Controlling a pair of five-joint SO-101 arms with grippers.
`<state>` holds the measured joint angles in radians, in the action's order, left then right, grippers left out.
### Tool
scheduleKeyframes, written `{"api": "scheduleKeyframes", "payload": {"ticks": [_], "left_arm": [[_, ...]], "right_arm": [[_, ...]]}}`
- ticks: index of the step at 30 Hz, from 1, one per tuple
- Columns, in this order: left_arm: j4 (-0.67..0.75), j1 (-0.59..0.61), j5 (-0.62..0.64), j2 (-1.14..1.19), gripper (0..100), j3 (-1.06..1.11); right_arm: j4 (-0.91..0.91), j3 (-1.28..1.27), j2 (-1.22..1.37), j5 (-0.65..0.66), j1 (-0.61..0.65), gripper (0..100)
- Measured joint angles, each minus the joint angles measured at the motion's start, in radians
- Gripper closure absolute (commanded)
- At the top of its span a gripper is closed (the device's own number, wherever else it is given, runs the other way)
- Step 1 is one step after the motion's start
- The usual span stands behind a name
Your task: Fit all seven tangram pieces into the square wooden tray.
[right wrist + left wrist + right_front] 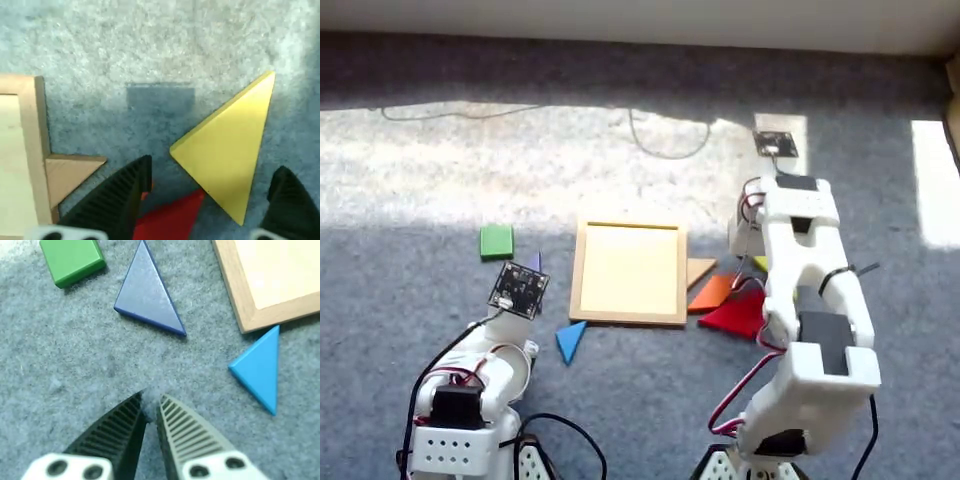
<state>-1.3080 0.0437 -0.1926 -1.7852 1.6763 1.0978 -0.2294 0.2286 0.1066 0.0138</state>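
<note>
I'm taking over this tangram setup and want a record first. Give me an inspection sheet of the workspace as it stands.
Surface: grey carpet, with sunlit patches at the far side.
Job's things: wooden tray. All pieces lie outside it: green square, dark blue triangle and light blue triangle on one side; tan triangle, orange piece, red triangle and yellow triangle on the other.
Right wrist camera: small black board beyond the tray.
Grippers: left gripper shut, holding nothing; right gripper open over the yellow triangle.
Cables: loose cable on the carpet beyond the tray.
Surroundings: pale wall strip along the far edge.
</note>
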Motion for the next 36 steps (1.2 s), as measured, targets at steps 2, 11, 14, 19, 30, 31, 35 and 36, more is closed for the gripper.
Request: {"api": "scheduleKeyframes", "payload": {"ticks": [2, 11, 14, 19, 30, 31, 35, 36], "left_arm": [[0.0, 0.0, 0.0, 0.0, 99, 0.0], [0.0, 0.0, 0.0, 0.0, 99, 0.0], [0.0, 0.0, 0.0, 0.0, 99, 0.0], [0.0, 0.0, 0.0, 0.0, 99, 0.0], [0.0, 0.0, 0.0, 0.0, 99, 0.0], [0.0, 0.0, 0.0, 0.0, 99, 0.0], [0.0, 0.0, 0.0, 0.0, 99, 0.0], [0.0, 0.0, 0.0, 0.0, 99, 0.0]], "right_arm": [[0.0, 0.032, 0.052, 0.0, -0.018, 63.0], [0.0, 0.106, 0.149, -0.002, -0.038, 63.0], [0.0, 0.106, 0.149, -0.002, -0.038, 63.1], [0.0, 0.106, 0.149, -0.002, -0.038, 72.5], [0.003, 0.107, 0.147, -0.002, -0.046, 82.1], [0.008, 0.109, 0.147, -0.002, -0.046, 82.1], [0.023, 0.118, 0.147, -0.002, -0.046, 82.1], [0.026, 0.118, 0.147, -0.002, -0.046, 82.1]]}}
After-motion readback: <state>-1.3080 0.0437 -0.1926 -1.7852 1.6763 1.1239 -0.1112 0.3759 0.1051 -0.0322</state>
